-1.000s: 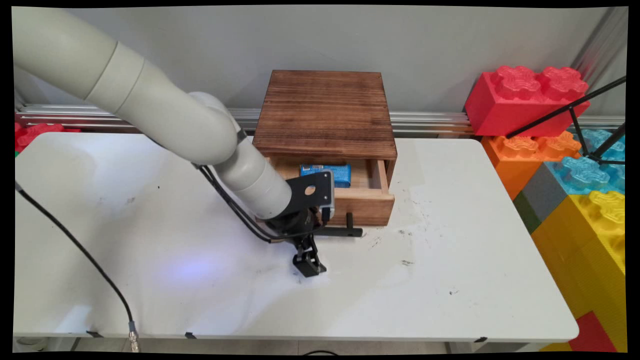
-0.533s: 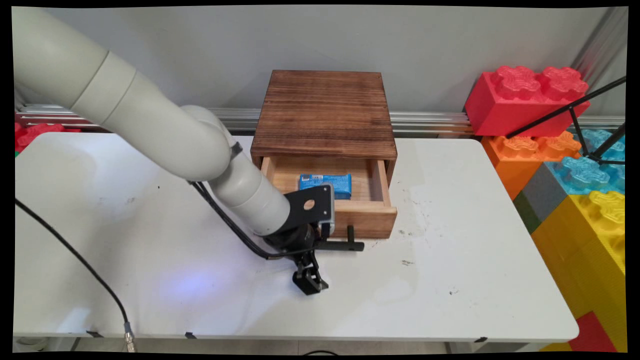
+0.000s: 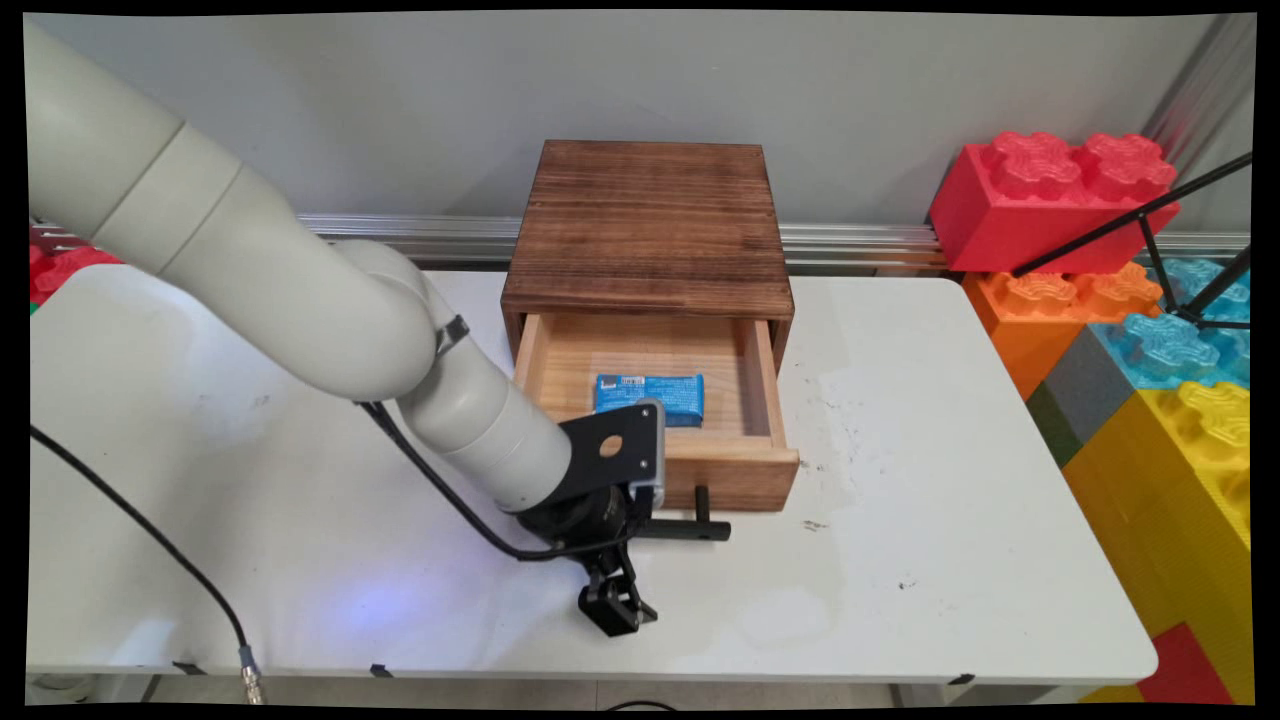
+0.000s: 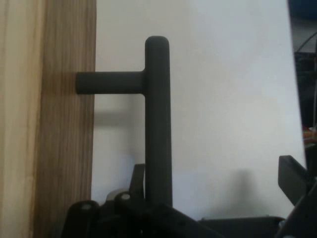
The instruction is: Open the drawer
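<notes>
Pincer (image 3: 640, 522) is open, one finger hooked behind the black handle (image 4: 157, 119) of the wooden drawer (image 3: 730, 462), which is open, a blue packet (image 3: 650, 393) inside, on the white desk (image 3: 900, 560).

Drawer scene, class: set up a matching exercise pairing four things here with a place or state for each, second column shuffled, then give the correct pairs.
Column 1:
1. blue packet
2. black bar handle
3. wooden drawer
4. red block

Column 2:
A. pulled out of the wooden box
B. stacked on an orange block beside the table
C. lying inside the drawer
D. fixed to the drawer front, beside the end effector

Pairs: 1-C, 2-D, 3-A, 4-B
</notes>
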`<action>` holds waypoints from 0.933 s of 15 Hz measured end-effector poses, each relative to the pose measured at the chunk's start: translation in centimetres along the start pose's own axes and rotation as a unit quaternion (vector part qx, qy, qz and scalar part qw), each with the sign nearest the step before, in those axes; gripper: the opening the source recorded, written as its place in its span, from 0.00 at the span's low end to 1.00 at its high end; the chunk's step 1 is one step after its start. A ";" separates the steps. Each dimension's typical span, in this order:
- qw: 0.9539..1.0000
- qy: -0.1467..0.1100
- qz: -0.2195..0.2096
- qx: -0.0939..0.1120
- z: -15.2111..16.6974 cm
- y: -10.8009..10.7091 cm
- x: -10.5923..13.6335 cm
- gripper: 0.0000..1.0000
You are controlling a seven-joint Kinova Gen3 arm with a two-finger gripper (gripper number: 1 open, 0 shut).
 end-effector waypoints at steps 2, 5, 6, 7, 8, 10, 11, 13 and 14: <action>1.000 0.002 0.000 -0.003 -0.1 0.5 -0.1 1.00; 1.000 0.003 0.000 -0.006 -0.3 1.1 -0.2 1.00; 1.000 0.004 0.000 -0.007 -0.4 1.3 -0.3 1.00; 1.000 0.005 0.000 -0.008 -0.5 1.5 -0.4 1.00; 1.000 0.006 0.000 -0.009 -0.6 1.7 -0.4 1.00; 1.000 0.007 -0.001 -0.010 -0.8 2.0 -0.6 1.00; 1.000 0.008 -0.002 -0.011 -0.9 2.2 -0.7 1.00; 1.000 0.010 -0.004 -0.013 -1.2 2.5 -0.8 1.00; 1.000 0.010 -0.005 -0.014 -1.4 2.7 -0.9 1.00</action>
